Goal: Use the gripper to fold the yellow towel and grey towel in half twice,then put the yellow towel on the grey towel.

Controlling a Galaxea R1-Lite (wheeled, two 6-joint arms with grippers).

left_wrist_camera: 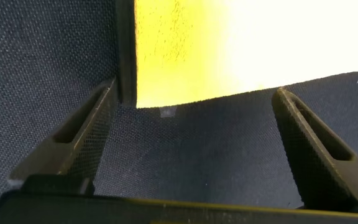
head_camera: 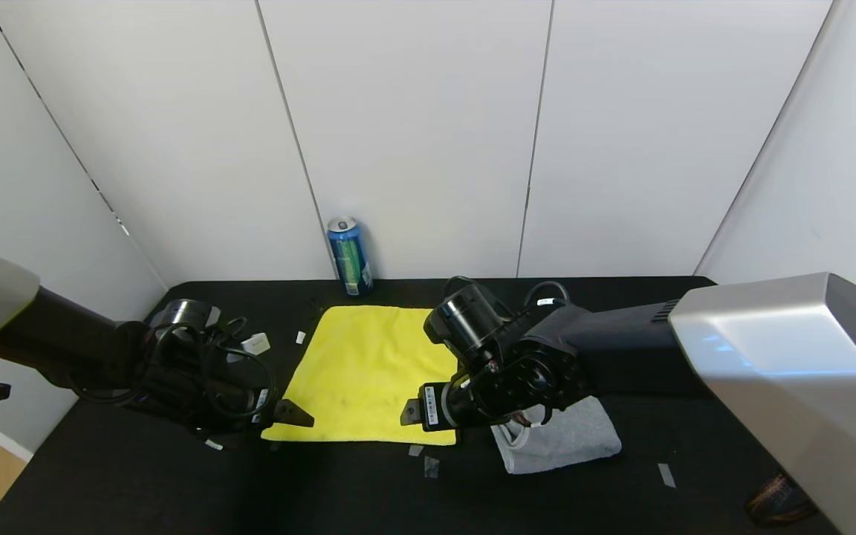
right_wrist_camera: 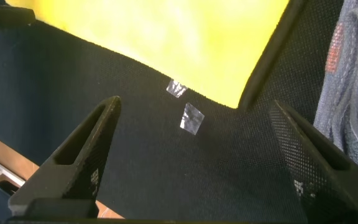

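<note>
The yellow towel (head_camera: 368,368) lies spread flat on the black table, between my two arms. The grey towel (head_camera: 573,438) rests folded into a small bundle just right of it, partly under my right wrist. My left gripper (head_camera: 298,416) is low at the yellow towel's near left corner and open; in the left wrist view that gripper (left_wrist_camera: 196,90) straddles the yellow towel's (left_wrist_camera: 241,43) corner, with the towel's edge between its tips. My right gripper (head_camera: 407,412) is open at the near right corner. In the right wrist view that gripper (right_wrist_camera: 194,102) has the yellow towel's corner at its tips, with the grey towel (right_wrist_camera: 353,81) beside it.
A blue drink can (head_camera: 350,256) stands upright against the back wall behind the yellow towel. Small tape bits (head_camera: 430,466) lie on the black table (head_camera: 138,483) near the front. A small white object (head_camera: 255,343) sits by the left arm. White walls enclose three sides.
</note>
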